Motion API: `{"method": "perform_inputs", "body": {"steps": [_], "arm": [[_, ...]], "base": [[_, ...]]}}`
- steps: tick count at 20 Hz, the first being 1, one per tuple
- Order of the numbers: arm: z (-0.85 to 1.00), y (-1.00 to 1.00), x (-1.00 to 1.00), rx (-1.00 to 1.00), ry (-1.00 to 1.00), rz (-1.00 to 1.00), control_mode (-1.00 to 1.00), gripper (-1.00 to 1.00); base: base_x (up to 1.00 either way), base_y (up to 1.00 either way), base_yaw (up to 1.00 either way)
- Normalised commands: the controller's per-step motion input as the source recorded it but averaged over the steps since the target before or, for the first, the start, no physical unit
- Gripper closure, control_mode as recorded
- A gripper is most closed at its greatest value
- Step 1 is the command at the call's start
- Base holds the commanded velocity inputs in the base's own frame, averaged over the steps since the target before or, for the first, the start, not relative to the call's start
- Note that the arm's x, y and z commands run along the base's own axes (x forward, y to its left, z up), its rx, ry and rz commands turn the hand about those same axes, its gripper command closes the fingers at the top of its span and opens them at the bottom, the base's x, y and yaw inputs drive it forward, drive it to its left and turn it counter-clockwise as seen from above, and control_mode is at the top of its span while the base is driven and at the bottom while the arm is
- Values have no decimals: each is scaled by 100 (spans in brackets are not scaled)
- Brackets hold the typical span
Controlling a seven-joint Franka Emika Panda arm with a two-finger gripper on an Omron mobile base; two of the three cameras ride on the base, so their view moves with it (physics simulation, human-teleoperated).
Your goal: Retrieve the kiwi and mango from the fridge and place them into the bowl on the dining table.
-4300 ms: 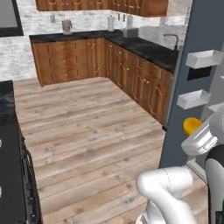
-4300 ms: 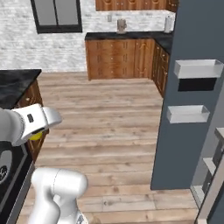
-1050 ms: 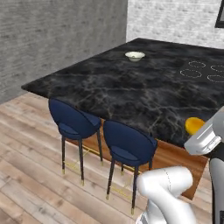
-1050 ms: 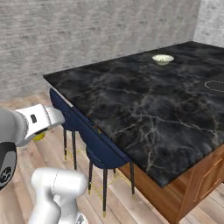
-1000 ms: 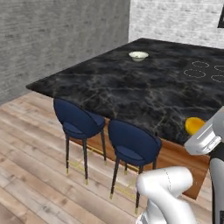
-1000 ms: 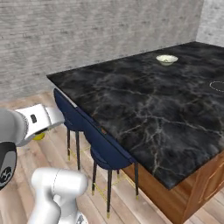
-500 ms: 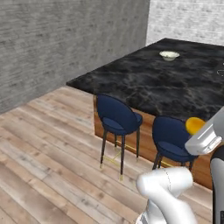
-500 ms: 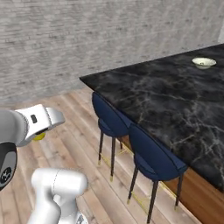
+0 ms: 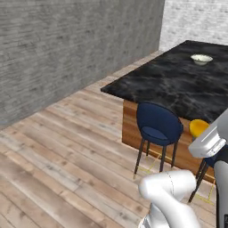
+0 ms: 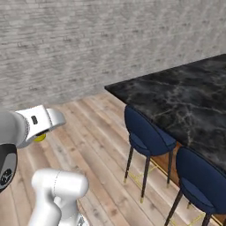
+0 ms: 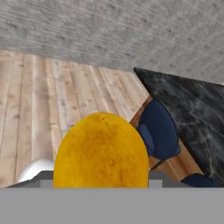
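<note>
The claw point(image 11: 101, 186) is clamped on the mango point(image 11: 101, 151), which fills the lower centre of the hand view; the finger tips themselves show on either side of the fruit. In the left base view the mango point(image 9: 198, 128) shows as a yellow-orange lump just beyond the white hand at the right edge. In the right base view a sliver of it point(image 10: 40, 137) peeks out under the hand at the left.

Beyond the claw: plank floor, a grey brick wall, and the near corner of the counter point(image 9: 178, 84) with blue chairs point(image 9: 158, 127) tucked against its side. The bowl point(image 9: 201, 59) sits on the far part of the counter top, well apart from the claw. No kiwi can be made out in it at this size.

Change noted: over the last second the whole scene has swept across both base views. The counter, previously broadside and central, now sits to the right, and more wall and floor show. This is the base turning or driving, not the furniture moving. The mango keeps its place against the hand throughout.

Assessment: transport leg in progress, grip sound. The bowl is judged out of reach from here, so the base must close in on the counter before any release.
</note>
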Motion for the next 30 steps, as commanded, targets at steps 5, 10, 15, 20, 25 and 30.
{"method": "perform_inputs", "body": {"steps": [5,10,15,20,25,30], "arm": [[0,0,0,0,0,0,100,100],[0,0,0,0,0,0,100,100],[0,0,0,0,0,0,100,100],[0,0,0,0,0,0,100,100],[0,0,0,0,0,0,100,100],[0,0,0,0,0,0,100,100]], "base": [[65,100,-4],[81,100,-12],[56,100,-33],[42,100,-42],[39,100,-41],[48,100,-41]]}}
